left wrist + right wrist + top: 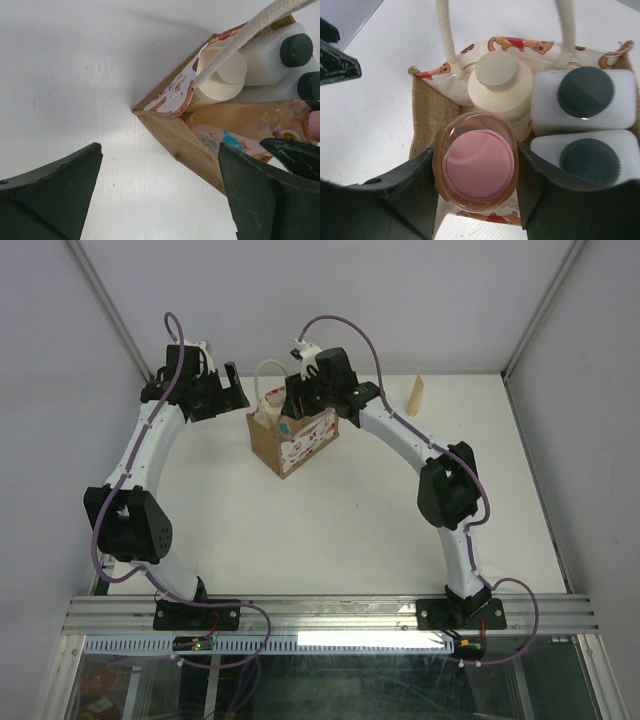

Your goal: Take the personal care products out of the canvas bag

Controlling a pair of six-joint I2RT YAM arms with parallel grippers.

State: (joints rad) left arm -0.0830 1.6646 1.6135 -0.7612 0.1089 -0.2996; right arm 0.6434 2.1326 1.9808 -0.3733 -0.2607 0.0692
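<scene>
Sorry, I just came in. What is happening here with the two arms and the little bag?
The right gripper is closed on the orange-pink bottle, which is in the canvas bag. A cream bottle and two white bottles stand beside it in the bag. The left gripper hangs open next to the bag, holding nothing. A tan tube stands out on the table.
</scene>
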